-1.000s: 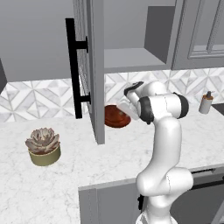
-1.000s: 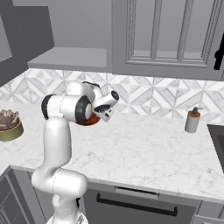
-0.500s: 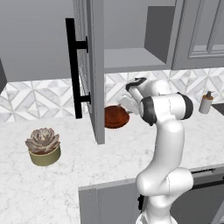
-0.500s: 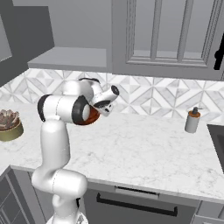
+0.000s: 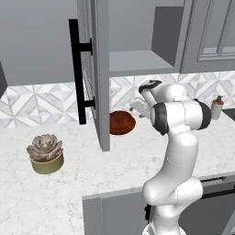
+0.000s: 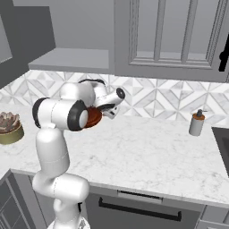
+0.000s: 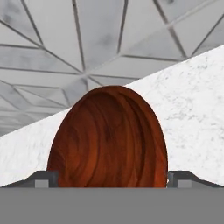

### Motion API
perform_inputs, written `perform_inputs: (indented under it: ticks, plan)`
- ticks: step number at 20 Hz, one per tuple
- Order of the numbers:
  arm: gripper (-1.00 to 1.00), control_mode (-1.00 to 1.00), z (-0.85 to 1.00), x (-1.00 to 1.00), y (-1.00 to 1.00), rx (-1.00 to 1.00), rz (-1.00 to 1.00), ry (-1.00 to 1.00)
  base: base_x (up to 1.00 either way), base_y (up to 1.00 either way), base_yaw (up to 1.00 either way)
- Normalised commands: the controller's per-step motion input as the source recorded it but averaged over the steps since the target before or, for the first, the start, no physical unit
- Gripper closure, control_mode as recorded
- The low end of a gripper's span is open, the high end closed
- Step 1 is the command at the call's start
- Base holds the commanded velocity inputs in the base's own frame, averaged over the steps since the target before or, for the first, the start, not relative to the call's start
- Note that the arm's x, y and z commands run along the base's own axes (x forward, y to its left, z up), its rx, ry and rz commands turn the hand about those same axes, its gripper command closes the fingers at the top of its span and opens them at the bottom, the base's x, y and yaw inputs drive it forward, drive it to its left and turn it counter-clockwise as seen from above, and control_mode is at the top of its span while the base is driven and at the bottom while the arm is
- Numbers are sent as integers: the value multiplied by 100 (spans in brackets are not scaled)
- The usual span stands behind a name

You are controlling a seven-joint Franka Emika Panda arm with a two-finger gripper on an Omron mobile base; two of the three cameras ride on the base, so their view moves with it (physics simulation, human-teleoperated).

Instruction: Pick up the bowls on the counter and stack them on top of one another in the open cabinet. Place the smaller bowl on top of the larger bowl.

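Note:
One reddish-brown bowl (image 5: 121, 122) sits on the white marble counter (image 5: 137, 156) by the tiled wall, below the open cabinet (image 5: 137, 62). I cannot tell whether it is the smaller or the larger bowl. The arm partly hides this bowl (image 6: 95, 118) in the right base view. My gripper (image 5: 136, 109) hovers just right of it, low and pointed at it. In the hand view the bowl (image 7: 109, 138) lies close ahead, and my gripper (image 7: 112, 178) is open, its fingertips (image 7: 43, 179) spread beyond both sides of the bowl without touching it.
The cabinet door (image 5: 94, 69) with its black bar handle (image 5: 75, 69) hangs open just left of the bowl. A tan pot with a succulent (image 5: 45, 153) stands at the counter's left. A soap bottle (image 6: 196, 124) stands at the right by the wall.
The jaws have stayed open. The hand has shifted only slightly near the bowl, which has stayed where it was on the counter.

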Motion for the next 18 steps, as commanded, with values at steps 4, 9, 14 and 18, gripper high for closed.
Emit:
perform_inputs:
  ticks: [4, 9, 14, 18]
  plan:
    - [-100, -100, 0, -1, -2, -1, 0, 4, 0, 0, 0]
    - [-100, -100, -13, 0, 0, -2, 0, 13, 0, 0, 0]
    - [-100, -100, -23, -1, 0, -1, 0, 7, 0, 0, 0]
    - [-100, -100, -40, 0, 0, 0, 0, 1, 0, 0, 0]
